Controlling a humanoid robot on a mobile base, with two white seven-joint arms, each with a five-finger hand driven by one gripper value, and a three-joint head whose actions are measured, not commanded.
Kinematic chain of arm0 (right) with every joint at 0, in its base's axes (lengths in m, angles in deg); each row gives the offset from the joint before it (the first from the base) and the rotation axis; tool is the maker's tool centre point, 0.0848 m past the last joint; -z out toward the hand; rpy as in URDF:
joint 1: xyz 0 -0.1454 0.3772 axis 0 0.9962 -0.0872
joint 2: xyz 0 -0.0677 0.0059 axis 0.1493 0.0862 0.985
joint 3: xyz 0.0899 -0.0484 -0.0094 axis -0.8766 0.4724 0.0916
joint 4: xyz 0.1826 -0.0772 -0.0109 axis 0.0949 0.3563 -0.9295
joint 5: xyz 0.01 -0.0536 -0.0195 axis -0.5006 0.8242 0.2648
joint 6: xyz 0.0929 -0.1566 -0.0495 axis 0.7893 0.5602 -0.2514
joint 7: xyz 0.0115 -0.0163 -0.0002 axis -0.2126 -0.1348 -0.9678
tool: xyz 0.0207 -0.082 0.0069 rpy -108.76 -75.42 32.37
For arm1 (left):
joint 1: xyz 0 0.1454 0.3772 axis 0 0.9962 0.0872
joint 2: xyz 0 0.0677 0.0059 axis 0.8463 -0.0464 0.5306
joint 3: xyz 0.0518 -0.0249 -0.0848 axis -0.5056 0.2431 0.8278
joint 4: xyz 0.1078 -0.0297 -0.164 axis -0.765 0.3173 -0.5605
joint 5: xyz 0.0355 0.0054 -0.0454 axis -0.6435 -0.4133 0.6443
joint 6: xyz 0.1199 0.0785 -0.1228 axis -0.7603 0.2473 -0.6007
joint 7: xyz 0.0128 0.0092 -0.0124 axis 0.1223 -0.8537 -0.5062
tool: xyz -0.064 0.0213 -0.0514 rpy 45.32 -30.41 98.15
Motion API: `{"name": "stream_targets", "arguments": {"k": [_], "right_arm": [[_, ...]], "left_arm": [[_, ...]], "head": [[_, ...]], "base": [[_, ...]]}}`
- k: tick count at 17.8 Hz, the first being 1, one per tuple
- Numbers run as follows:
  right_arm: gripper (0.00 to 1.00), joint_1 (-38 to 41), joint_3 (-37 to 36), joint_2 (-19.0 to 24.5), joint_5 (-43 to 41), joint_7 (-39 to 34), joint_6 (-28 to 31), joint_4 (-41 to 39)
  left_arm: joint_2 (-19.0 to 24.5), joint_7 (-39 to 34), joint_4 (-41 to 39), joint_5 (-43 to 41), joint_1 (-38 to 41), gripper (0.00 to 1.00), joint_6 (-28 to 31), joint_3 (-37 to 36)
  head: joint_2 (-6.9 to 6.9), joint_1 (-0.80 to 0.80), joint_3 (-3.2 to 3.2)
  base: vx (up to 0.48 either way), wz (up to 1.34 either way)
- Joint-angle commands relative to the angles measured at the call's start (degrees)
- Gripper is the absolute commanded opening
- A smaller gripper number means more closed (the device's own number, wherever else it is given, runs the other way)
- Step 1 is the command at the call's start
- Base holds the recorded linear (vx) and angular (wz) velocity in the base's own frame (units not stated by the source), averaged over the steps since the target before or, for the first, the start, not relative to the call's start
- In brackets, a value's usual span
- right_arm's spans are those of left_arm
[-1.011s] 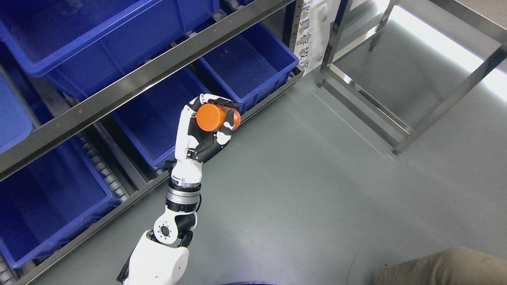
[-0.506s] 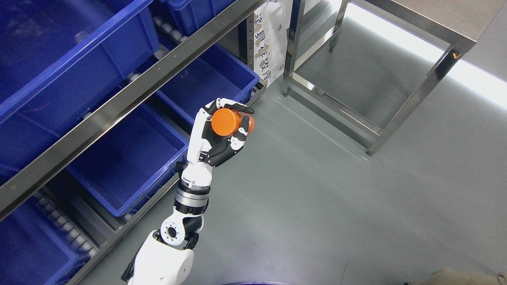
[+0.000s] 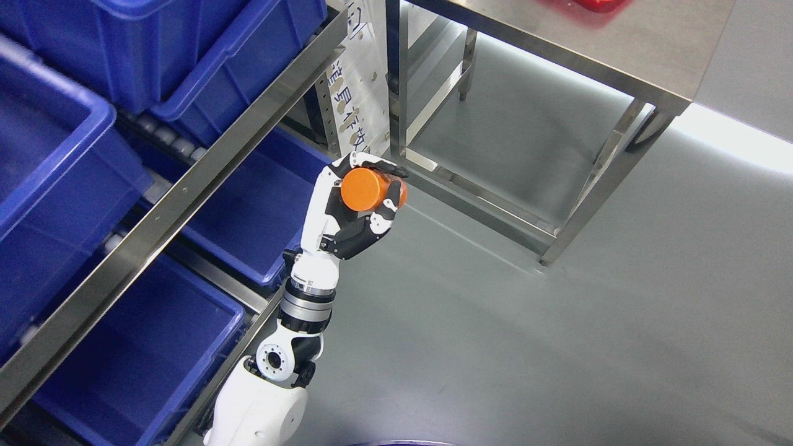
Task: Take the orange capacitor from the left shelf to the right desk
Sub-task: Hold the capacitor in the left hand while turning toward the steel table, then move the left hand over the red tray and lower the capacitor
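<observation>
Firmly, left hand [image 3: 353,207] fingers curled around the orange capacitor [image 3: 365,189], above grey floor [image 3: 495,334]

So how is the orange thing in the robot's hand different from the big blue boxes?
The orange capacitor is a small round cylinder; the blue bins are big open rectangles. The capacitor is held up in the left hand; the bins rest on the metal shelf. Both are one plain colour.

One orange capacitor [image 3: 364,189] is in view, and one robot hand [image 3: 347,207], the left. Five blue bins show on the shelf [image 3: 186,192]: three on the upper level and two on the lower. One steel desk [image 3: 557,46] stands at right.
</observation>
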Motion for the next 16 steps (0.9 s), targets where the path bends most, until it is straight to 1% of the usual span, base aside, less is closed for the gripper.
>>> {"name": "stream_targets", "arguments": {"k": [1, 3, 7, 13, 16], "right_arm": [[1.00, 1.3, -0.6, -1.0, 0.4, 0.0, 0.0, -1.0], [1.00, 1.3, -0.6, -1.0, 0.4, 0.0, 0.0, -1.0], [1.00, 1.3, -0.6, -1.0, 0.4, 0.0, 0.0, -1.0], [1.00, 1.2, -0.6, -1.0, 0.4, 0.0, 0.0, -1.0], [1.00, 1.3, -0.6, -1.0, 0.4, 0.0, 0.0, -1.0]], "left_arm": [[1.0, 0.7, 0.1, 0.0, 0.0, 0.02, 0.2, -5.8], [1.0, 2.9, 0.1, -0.1, 0.3, 0.02, 0.4, -9.3], [1.0, 3.3, 0.1, -0.4, -2.5, 0.02, 2.3, -15.3], [1.0, 3.3, 1.6, -1.0, -7.7, 0.03, 4.1, -17.1], [1.0, 2.9, 3.4, -0.8, -12.3, 0.03, 7.6, -17.0]], "head": [[0.00, 0.00, 0.00], [0.00, 0.00, 0.00], [0.00, 0.00, 0.00], [0.00, 0.00, 0.00], [0.00, 0.00, 0.00]], "base": [[0.358, -0.25], [0.363, -0.26], [0.340, -0.25], [0.358, -0.27], [0.311, -0.23]]}}
